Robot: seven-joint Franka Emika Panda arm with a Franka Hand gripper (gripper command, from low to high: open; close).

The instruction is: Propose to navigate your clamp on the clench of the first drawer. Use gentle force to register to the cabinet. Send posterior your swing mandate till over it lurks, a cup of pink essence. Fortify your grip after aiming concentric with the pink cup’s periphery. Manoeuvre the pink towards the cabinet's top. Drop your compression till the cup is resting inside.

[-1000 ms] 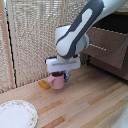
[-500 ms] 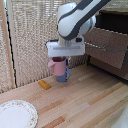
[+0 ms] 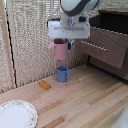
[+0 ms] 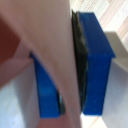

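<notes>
Above the wooden table [image 3: 85,102], the hand [image 3: 61,44] hangs downward, pinching the pink cup [image 3: 60,50].

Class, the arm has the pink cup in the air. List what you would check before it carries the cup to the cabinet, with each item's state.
1. Grip: fingers clamp the pink cup wall: ok.
2. Cup lifted clear of the blue mug: ok.
3. Cup upright: ok.
4. First drawer pulled out: ok.
5. Space inside the drawer: cannot tell.
6. Plate out of the path: ok.
</notes>
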